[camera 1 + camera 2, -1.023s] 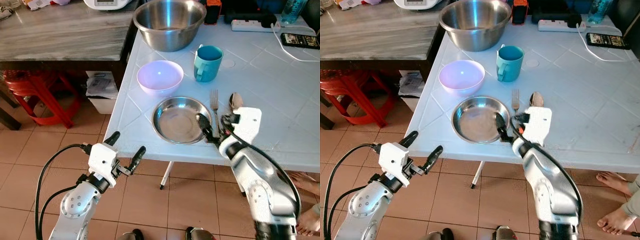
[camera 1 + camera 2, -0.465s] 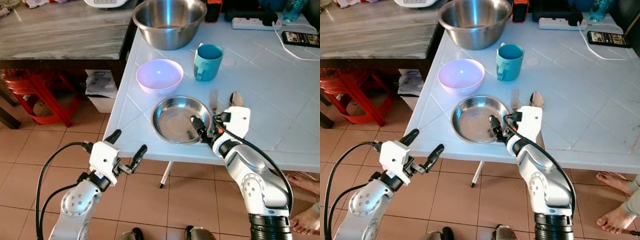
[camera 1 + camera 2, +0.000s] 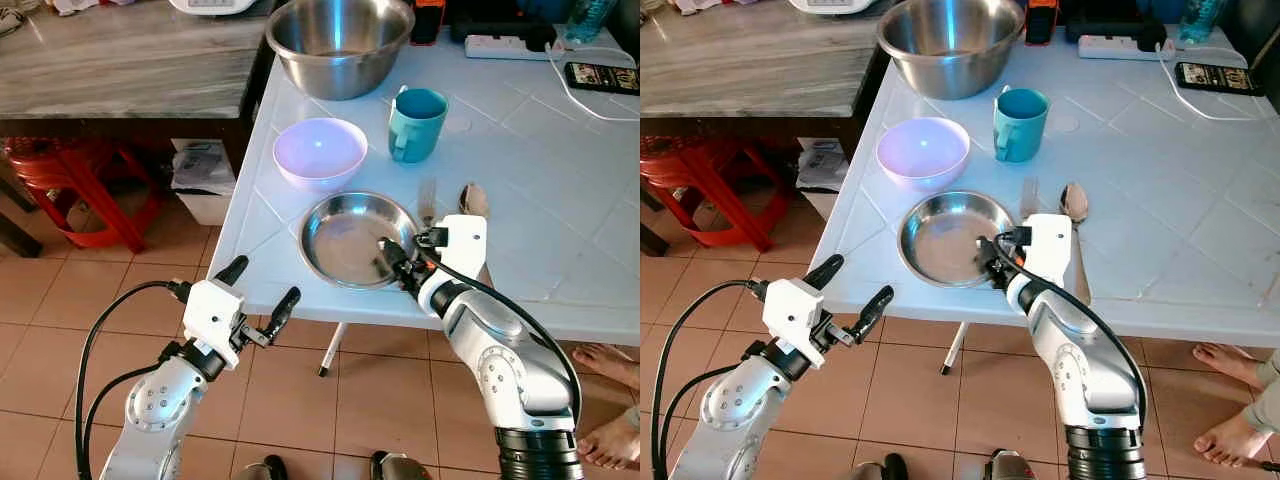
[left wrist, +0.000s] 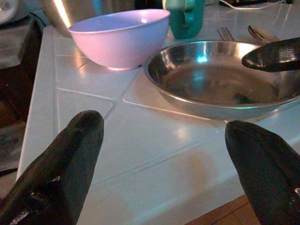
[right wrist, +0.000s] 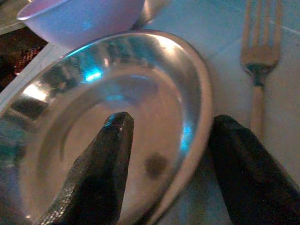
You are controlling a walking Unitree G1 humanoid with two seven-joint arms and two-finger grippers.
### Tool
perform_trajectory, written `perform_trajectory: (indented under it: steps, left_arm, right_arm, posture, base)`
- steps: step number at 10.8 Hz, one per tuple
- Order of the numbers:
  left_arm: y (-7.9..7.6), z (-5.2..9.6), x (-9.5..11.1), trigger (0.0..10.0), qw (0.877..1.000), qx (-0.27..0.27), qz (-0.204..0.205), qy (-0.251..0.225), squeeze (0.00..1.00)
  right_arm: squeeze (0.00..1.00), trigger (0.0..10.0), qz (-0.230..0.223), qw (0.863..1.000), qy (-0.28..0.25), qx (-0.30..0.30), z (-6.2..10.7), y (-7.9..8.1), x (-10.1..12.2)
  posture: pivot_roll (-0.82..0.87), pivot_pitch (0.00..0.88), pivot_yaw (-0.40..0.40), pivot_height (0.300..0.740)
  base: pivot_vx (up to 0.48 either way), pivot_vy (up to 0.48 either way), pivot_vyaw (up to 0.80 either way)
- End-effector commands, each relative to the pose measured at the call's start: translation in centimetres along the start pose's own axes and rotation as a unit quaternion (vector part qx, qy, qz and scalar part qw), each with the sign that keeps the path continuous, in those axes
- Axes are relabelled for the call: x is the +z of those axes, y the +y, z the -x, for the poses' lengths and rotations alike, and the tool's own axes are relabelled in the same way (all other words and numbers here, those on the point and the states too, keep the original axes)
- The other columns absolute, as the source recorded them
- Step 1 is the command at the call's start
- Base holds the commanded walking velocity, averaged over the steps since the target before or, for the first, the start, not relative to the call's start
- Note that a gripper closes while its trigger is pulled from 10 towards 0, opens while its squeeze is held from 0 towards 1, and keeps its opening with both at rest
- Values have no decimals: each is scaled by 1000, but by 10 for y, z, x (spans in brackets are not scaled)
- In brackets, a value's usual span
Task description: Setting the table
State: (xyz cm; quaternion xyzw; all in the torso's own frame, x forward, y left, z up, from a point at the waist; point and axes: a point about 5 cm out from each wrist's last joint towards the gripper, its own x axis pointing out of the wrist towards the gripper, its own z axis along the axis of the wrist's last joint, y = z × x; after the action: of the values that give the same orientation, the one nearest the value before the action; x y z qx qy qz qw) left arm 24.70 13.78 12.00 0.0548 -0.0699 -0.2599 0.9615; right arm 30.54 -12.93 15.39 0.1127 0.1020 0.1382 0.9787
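- Right gripper (image 3: 990,262) straddled the plate's (image 3: 930,232) near rim, fingers apart, not yet clamped.
- Left gripper (image 3: 260,298) hung wide open at the table's near edge.
- Fork (image 3: 1028,196) and spoon (image 3: 1074,204) already lay beside the plate; placing looked unfinished.

Shallow steel plate (image 3: 352,237) upright near table edge, fork (image 3: 427,201) and spoon (image 3: 471,200) beside it

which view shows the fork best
The right wrist view: it gives the fork's tines and upper handle close up. In the left eye view the fork lies partly hidden on the white table, between the steel plate and the spoon. The right eye view shows it much the same. The left wrist view gives only its tines, far off.
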Motion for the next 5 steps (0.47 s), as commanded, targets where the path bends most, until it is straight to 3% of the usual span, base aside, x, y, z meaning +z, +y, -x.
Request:
perform_trajectory:
  steps: [1,5]
  left_arm:
    - [-1,1,1,10000,1000,-5,0,0,0]
    - [-4,0,0,10000,999,-35,1,0,0]
  right_arm:
    - [0,0,-8,1000,13,-9,0,-3,-5]
    - [0,0,-26,999,23,-26,1,-8,-9]
  posture:
    - [-111,215,72,740]
    - [-111,215,73,740]
  base:
    - [0,0,0]
    - [0,0,0]
